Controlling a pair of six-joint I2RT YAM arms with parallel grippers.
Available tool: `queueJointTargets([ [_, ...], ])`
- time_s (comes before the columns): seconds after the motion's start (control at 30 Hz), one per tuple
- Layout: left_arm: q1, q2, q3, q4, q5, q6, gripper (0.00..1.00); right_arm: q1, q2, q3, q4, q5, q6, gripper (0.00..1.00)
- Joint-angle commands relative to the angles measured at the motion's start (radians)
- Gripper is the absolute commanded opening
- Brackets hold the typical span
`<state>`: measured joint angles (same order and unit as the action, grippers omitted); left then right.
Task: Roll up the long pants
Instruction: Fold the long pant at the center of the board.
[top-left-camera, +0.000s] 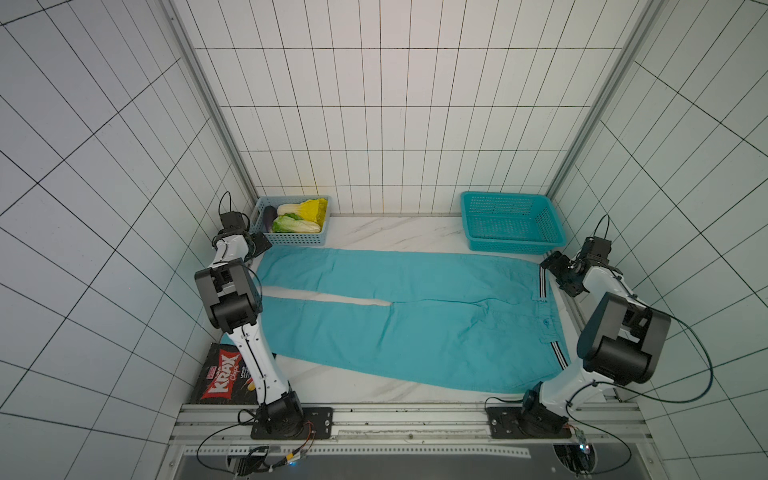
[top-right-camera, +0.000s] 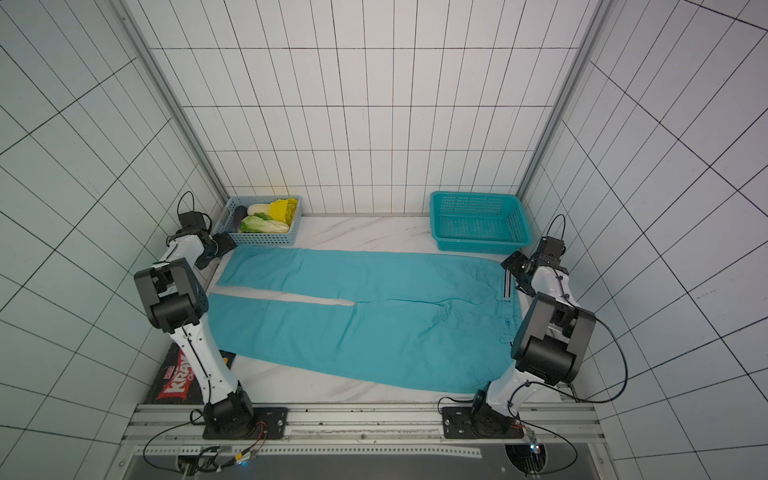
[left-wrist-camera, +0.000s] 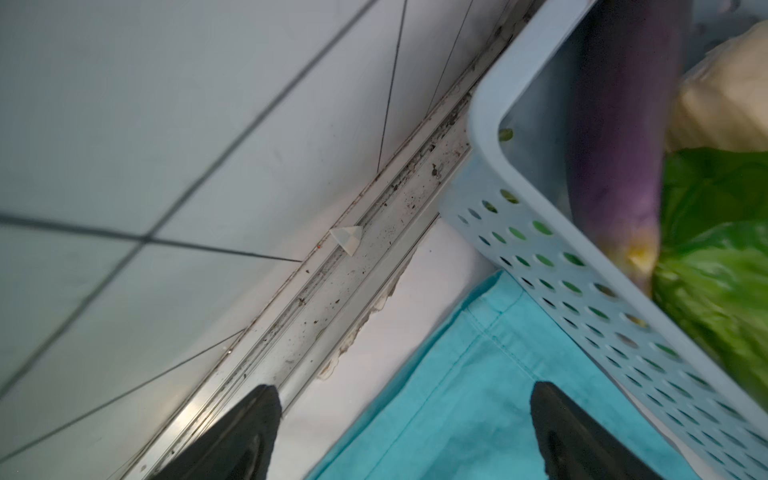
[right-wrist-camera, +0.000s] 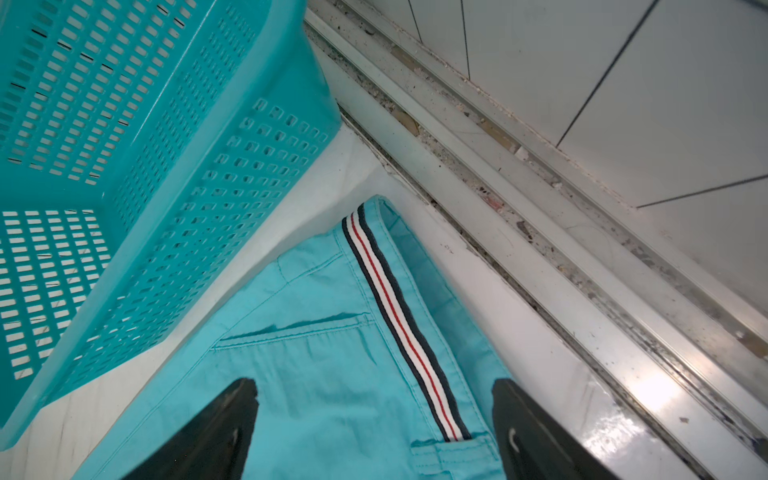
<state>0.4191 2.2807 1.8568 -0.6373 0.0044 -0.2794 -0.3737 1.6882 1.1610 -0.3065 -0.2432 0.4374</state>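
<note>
Pants: the long pants (top-left-camera: 415, 316) lie flat across the middle of both top views. The waist is at the right of the frame and the leg ends at the left, with a narrow wedge of bare worktop (top-left-camera: 374, 232) between the legs.
Edges: the upper leg's hem meets the pale blue basket (top-left-camera: 295, 239) at upper left, against it or under it, I cannot tell which. The waist ends just beside the side rail (right-wrist-camera: 540, 224). The teal mesh basket (top-left-camera: 515, 245) sits near the waist corner (a sliver of worktop shows between them).
Open room: I see bare worktop between the two baskets and a strip below the pants.
Left pincer (left-wrist-camera: 409, 419): jaws wide apart and empty, over the hem corner.
Right pincer (right-wrist-camera: 374, 399): jaws spread wide either side of the striped waistband (right-wrist-camera: 399, 316), nothing pinched.
Wrist views only: a pocket seam and grime in the rail.
Top views only: a chips bag (top-left-camera: 220, 382) at lower left.
Hidden: the left arm (top-left-camera: 232, 299) covers the lower hem and the right arm (top-left-camera: 619, 336) covers the lower waist corner. I cannot tell whether either pincer touches the cloth.
</note>
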Motion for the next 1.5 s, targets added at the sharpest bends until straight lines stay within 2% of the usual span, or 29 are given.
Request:
queueJointTargets([
  [0.0, -0.017, 0.073, 0.095, -0.142, 0.008, 0.037, 0.89, -0.007, -0.035, -0.051, 0.060, -0.017, -0.014, 0.91],
  [0.1, -0.029, 0.088, 0.089, -0.150, 0.000, 0.045, 0.86, -0.011, -0.060, -0.069, 0.069, 0.005, -0.017, 0.91],
  [0.27, -0.044, 0.147, 0.150, -0.182, 0.028, 0.079, 0.79, -0.018, -0.099, -0.088, 0.101, -0.026, 0.006, 0.91],
  [0.33, -0.045, 0.204, 0.240, -0.261, 0.049, 0.089, 0.66, -0.020, -0.125, -0.096, 0.115, -0.024, 0.020, 0.91],
  [0.47, -0.043, 0.298, 0.385, -0.386, 0.056, 0.113, 0.50, -0.021, -0.159, -0.120, 0.168, -0.040, 0.034, 0.91],
  [0.53, -0.038, 0.310, 0.405, -0.402, 0.067, 0.120, 0.31, -0.022, -0.156, -0.122, 0.164, -0.050, 0.031, 0.91],
  [0.63, -0.027, 0.308, 0.401, -0.411, 0.079, 0.135, 0.14, -0.022, -0.154, -0.145, 0.179, -0.060, 0.031, 0.91],
  [0.67, -0.023, 0.305, 0.401, -0.419, 0.076, 0.137, 0.02, -0.021, -0.152, -0.152, 0.187, -0.061, 0.029, 0.91],
  [0.7, -0.018, 0.295, 0.386, -0.420, 0.077, 0.140, 0.00, -0.021, -0.147, -0.158, 0.192, -0.065, 0.027, 0.91],
  [0.77, -0.013, 0.245, 0.307, -0.386, 0.095, 0.140, 0.00, -0.022, -0.129, -0.158, 0.190, -0.069, 0.025, 0.91],
  [0.87, -0.010, 0.106, 0.093, -0.245, 0.102, 0.119, 0.00, -0.019, -0.083, -0.125, 0.135, -0.079, 0.018, 0.87],
  [0.93, -0.006, 0.014, -0.036, -0.161, 0.098, 0.097, 0.00, -0.006, -0.044, -0.084, 0.064, -0.053, -0.007, 0.85],
  [1.03, 0.003, -0.078, -0.140, -0.100, 0.083, 0.082, 0.00, 0.023, 0.011, -0.036, 0.023, 0.018, -0.077, 0.85],
  [1.2, 0.023, -0.150, -0.235, -0.041, 0.067, 0.082, 0.00, 0.039, 0.115, 0.045, -0.018, 0.105, -0.165, 0.89],
  [1.37, 0.043, -0.140, -0.220, -0.053, 0.062, 0.089, 0.00, 0.054, 0.199, 0.120, -0.046, 0.171, -0.251, 0.95],
  [1.47, 0.045, -0.134, -0.200, -0.054, 0.069, 0.086, 0.00, 0.056, 0.237, 0.172, -0.051, 0.129, -0.280, 0.96],
])
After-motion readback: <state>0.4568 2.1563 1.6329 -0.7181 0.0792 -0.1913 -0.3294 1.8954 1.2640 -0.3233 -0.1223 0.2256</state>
